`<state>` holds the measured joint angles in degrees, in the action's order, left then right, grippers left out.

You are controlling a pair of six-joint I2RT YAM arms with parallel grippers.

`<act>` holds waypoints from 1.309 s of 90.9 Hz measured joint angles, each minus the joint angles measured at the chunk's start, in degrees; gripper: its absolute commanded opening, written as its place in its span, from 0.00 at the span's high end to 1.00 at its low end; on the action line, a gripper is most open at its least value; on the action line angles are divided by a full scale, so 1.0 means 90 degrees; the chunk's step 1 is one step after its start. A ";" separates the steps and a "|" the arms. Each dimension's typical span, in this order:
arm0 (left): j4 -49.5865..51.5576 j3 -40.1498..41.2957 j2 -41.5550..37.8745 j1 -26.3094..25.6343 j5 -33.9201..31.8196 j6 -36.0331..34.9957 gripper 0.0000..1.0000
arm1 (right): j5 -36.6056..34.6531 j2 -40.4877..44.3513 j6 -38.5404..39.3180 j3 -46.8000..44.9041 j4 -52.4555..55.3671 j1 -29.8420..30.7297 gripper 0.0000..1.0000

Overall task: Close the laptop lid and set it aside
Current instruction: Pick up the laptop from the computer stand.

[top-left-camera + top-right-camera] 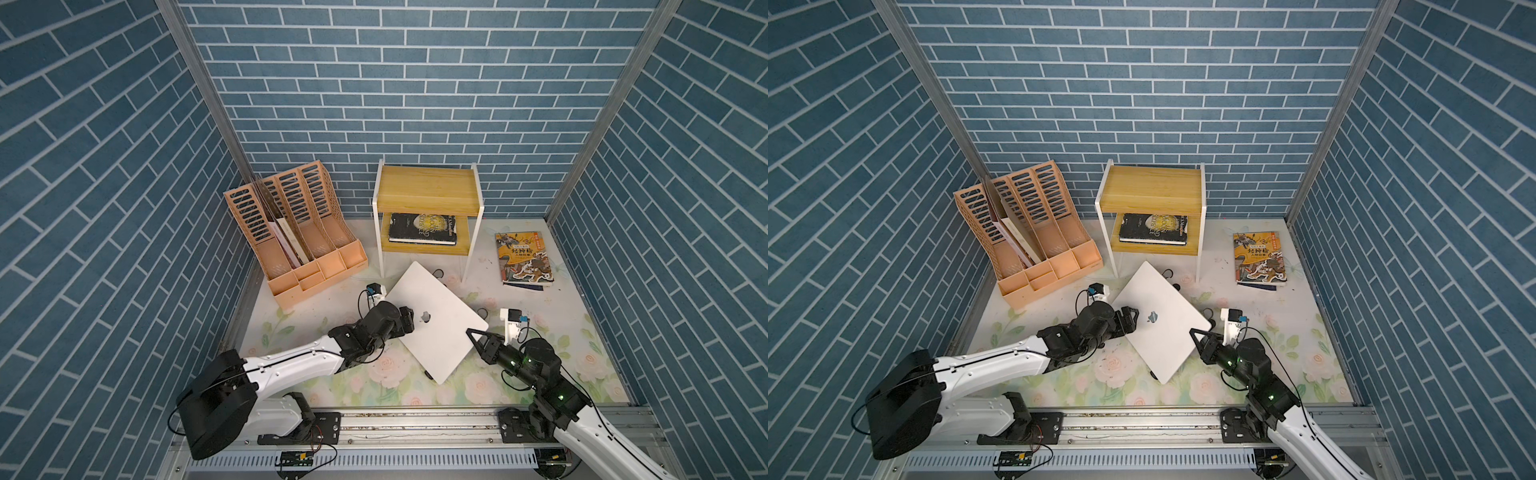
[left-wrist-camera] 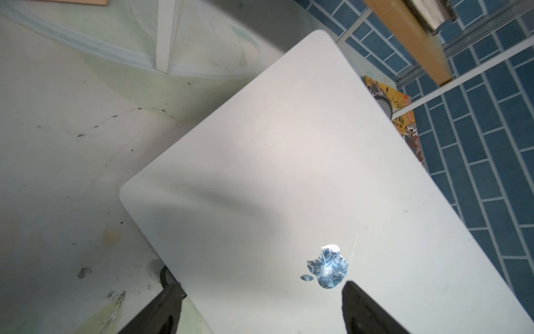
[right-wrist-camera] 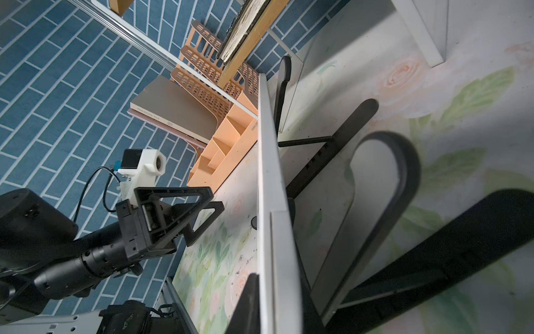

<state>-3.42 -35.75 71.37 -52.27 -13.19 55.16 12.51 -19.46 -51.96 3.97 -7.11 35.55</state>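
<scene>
Setting aside looks to be the step in hand, since the closing seems done. On the floral-printed counter (image 1: pixel 573 365), around its middle and toward the near edge, the thin silver-white rectangular laptop (image 1: pixel 440 332) lies skewed. Its flat silver-white laptop lid (image 2: pixel 289 173) is down on the keyboard half, and the whole rests raised on a black folding stand (image 3: pixel 341 136).

The right hand (image 1: pixel 473 334) is pinched tight on the laptop's edge nearest that arm. The left hand (image 1: pixel 409 320) is spread wide and grips nothing. The next move probably calls for lifting the laptop clear of the stand without letting it pivot in a one-edge pinch, so the left hand may need to support the opposite edge.

Both top views show only slivers of the stand beyond the laptop. The right wrist view shows its bars underneath and the thin edge between the fingers. Only the left wrist view shows one finger (image 2: pixel 364 306) over the lid beside the shiny apple logo (image 2: pixel 328 267), the other off the edge.
</scene>
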 measured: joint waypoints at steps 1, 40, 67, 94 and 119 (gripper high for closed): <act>0.0007 0.0002 -0.0034 0.0000 -0.0017 0.0002 0.10 | 0.0000 -0.0015 0.0002 0.0032 0.0032 0.0000 1.00; 0.0119 0.0568 -0.1817 0.0000 -0.0843 0.0527 0.09 | -0.0012 -0.0362 -0.0051 0.0731 0.0454 -0.0002 1.00; 0.0199 0.1217 -0.2676 0.0000 -0.1020 0.1333 0.09 | -0.0039 -0.0233 -0.0520 0.0736 0.0474 -0.0005 1.00; 0.0216 0.1435 -0.3359 0.0000 -0.1154 0.1749 0.09 | -0.0194 0.0083 -0.0916 0.0736 0.0605 -0.0005 1.00; 0.0112 0.1566 -0.3548 0.0000 -0.1105 0.1974 0.09 | -0.0260 0.0090 -0.1404 0.0736 0.0522 -0.0005 1.00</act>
<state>-2.42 -21.65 39.44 -52.27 -23.14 72.93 10.17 -18.65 -64.60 10.59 -2.42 35.51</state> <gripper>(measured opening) 0.909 0.175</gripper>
